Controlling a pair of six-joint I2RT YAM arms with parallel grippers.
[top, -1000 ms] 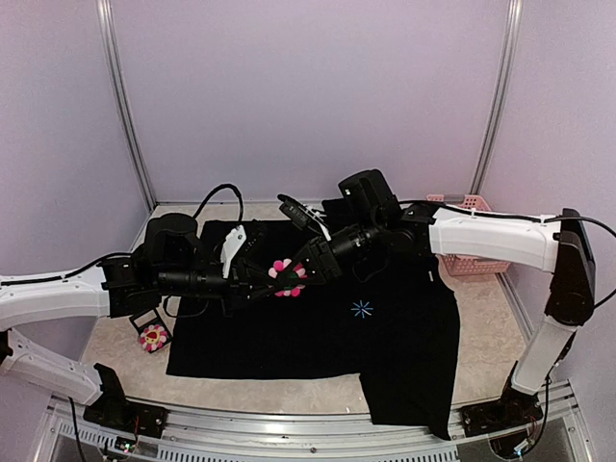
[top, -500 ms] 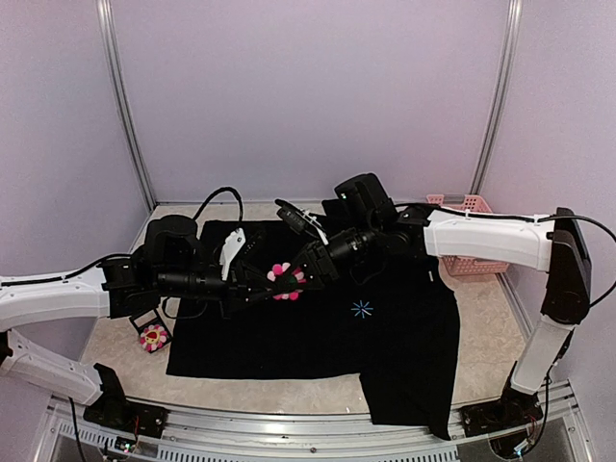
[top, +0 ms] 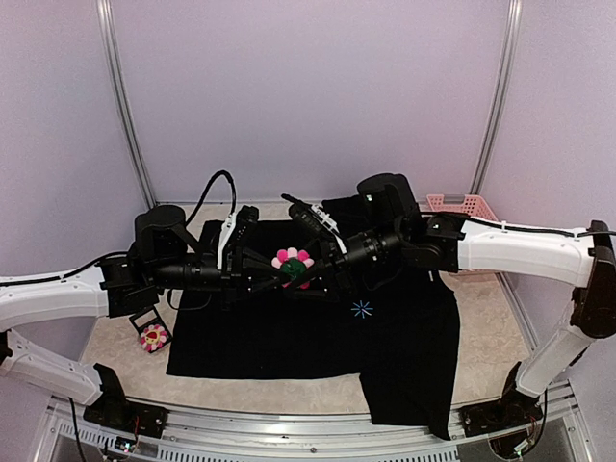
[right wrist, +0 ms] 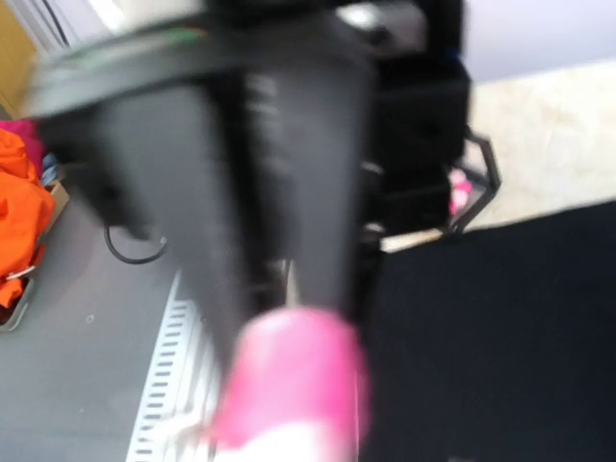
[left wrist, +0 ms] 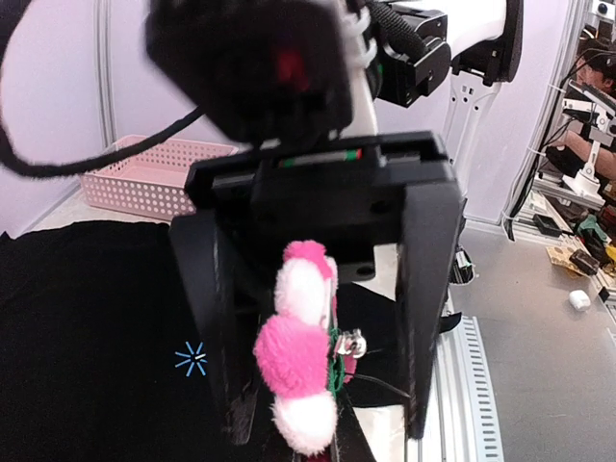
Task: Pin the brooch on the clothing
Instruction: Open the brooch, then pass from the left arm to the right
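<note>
**Left to right.** A second flower brooch [top: 153, 337] lies off the shirt, near the left edge of the table [top: 114, 354]. The left gripper [top: 277, 275] is closed on the brooch [top: 293, 260] and holds it above the far part of the clothing [top: 289, 337]. The right gripper [top: 325, 262] stands wide, one finger on either side of the brooch, gripping nothing.

**Progress.** Nothing is pinned yet; piercing the cloth and closing the clasp remain.

**Views.**
- The top view gives placement.
- Only the left wrist view shows the metal pin [left wrist: 352, 342] on the green back.
- The right wrist view is blurred.
</note>
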